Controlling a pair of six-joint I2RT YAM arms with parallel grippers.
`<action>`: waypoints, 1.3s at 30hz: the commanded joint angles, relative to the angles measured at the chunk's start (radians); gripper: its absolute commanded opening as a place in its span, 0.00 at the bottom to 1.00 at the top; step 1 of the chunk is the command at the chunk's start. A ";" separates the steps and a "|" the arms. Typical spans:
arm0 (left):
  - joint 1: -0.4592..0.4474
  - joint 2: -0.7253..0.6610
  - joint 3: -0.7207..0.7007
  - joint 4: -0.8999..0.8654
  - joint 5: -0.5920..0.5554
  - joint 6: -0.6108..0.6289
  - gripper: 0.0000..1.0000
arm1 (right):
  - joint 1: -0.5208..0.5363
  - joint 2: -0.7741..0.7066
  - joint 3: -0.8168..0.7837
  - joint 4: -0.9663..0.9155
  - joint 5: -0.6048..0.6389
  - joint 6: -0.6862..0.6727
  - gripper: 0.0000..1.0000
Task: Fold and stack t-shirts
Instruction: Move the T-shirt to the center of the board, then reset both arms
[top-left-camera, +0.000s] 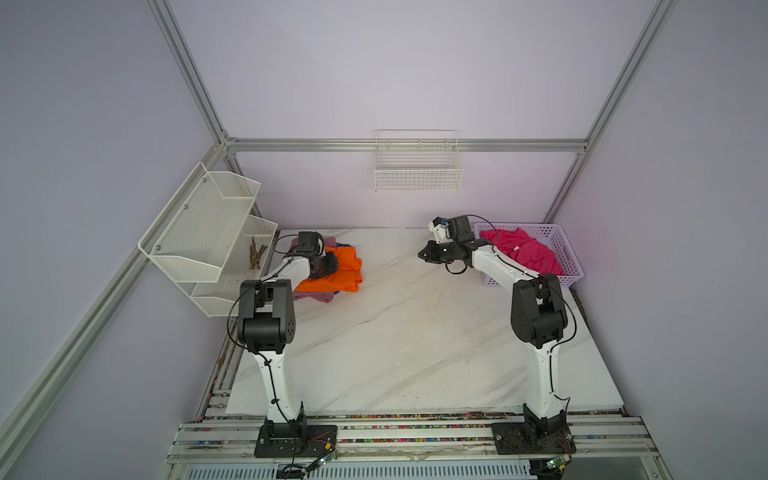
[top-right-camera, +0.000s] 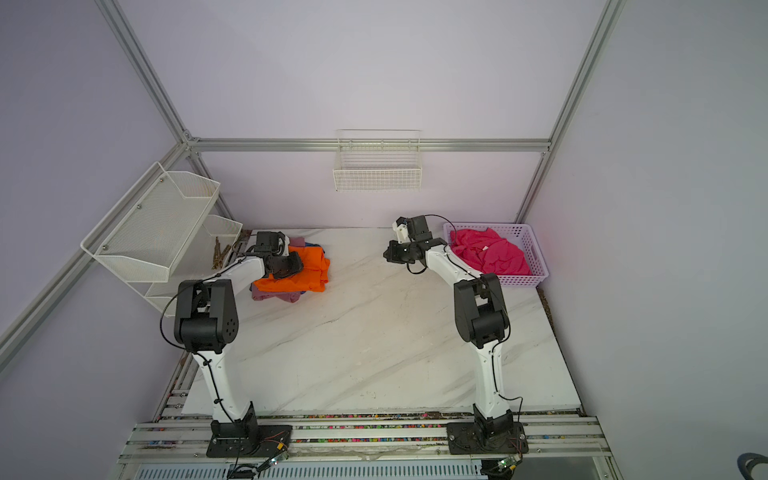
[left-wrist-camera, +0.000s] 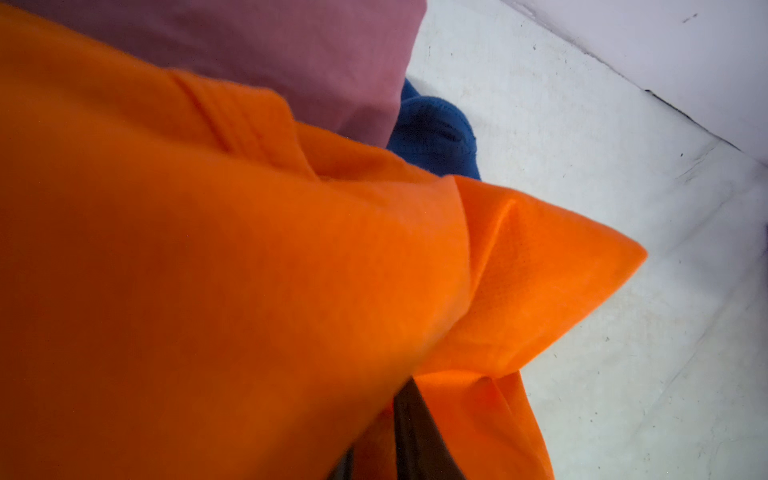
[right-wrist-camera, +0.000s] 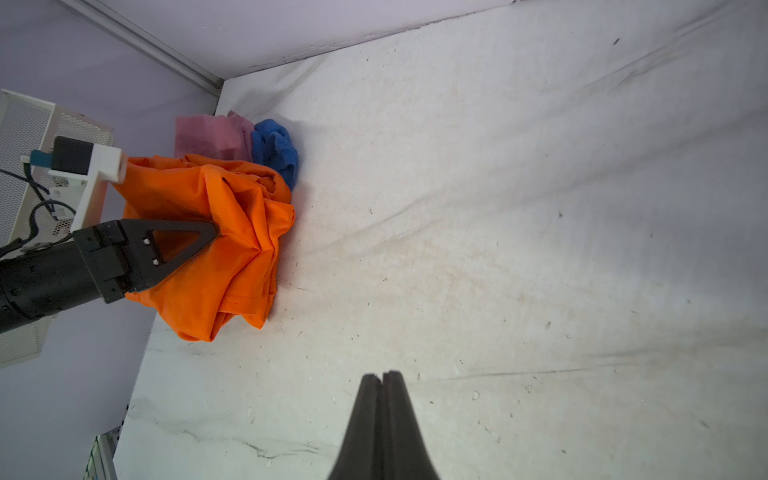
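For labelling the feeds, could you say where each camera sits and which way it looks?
Both top views: high over the bases, looking down at the marble table; left arm, right arm whole.
Left wrist: on the left arm, close against the orange t-shirt; one dark finger.
Right wrist: on the right arm, facing across the table; left pincer, shut right pincer.
Shared: both wrist views show orange t-shirt, mauve-pink t-shirt, blue t-shirt.

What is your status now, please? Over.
Left hand on top orange shirt, grip unclear. Right hand shut, empty. Hot pink shirt unfolded in basket. Nothing in the way.
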 joint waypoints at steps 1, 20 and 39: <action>0.012 -0.103 0.010 -0.017 -0.031 0.018 0.29 | -0.005 -0.095 0.010 0.009 0.071 -0.052 0.00; -0.115 -0.737 -0.667 0.672 -0.322 0.357 0.34 | -0.007 -0.736 -0.781 0.648 0.745 -0.324 0.39; -0.116 -0.803 -1.135 1.084 -0.397 0.461 0.72 | -0.130 -0.787 -1.496 1.403 0.836 -0.357 0.70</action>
